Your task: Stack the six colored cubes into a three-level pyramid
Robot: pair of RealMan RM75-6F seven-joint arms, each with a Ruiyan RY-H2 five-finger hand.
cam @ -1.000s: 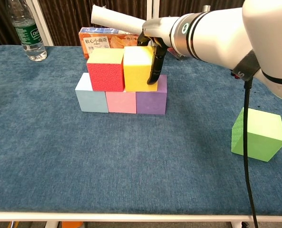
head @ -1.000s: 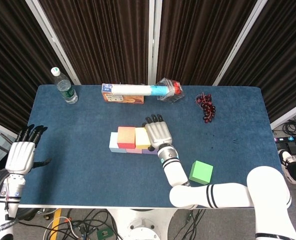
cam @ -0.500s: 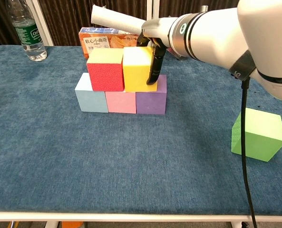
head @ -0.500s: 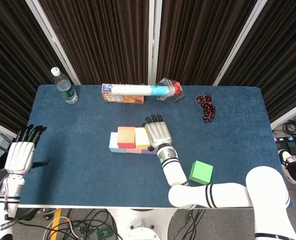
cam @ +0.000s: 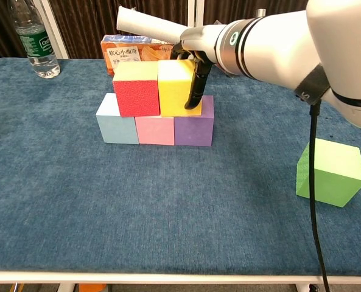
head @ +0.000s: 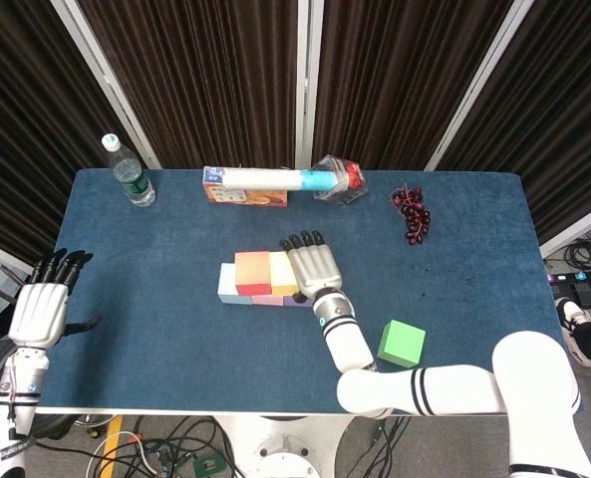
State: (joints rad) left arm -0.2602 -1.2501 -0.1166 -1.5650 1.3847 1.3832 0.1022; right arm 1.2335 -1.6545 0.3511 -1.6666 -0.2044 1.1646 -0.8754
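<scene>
Three cubes stand in a row on the blue table (cam: 77,201): light blue (cam: 115,123), pink (cam: 154,130) and purple (cam: 194,129). A red cube (cam: 136,91) and a yellow cube (cam: 175,90) sit side by side on top of them. My right hand (head: 313,267) lies against the yellow cube's right side, its thumb in front of the cube and its fingers (cam: 196,85) behind it. A green cube (cam: 330,172) stands alone at the near right. My left hand (head: 42,304) hangs off the table's left edge, fingers apart and holding nothing.
At the back stand a water bottle (head: 130,175), a snack box (head: 243,192) with a paper roll (head: 275,179) on it, and a clear container (head: 340,180). A dark red bunch of grapes (head: 412,212) lies at the back right.
My right hand has shifted slightly left against the yellow cube, covering more of it in the head view. The cubes and the left hand have stayed where they were.
</scene>
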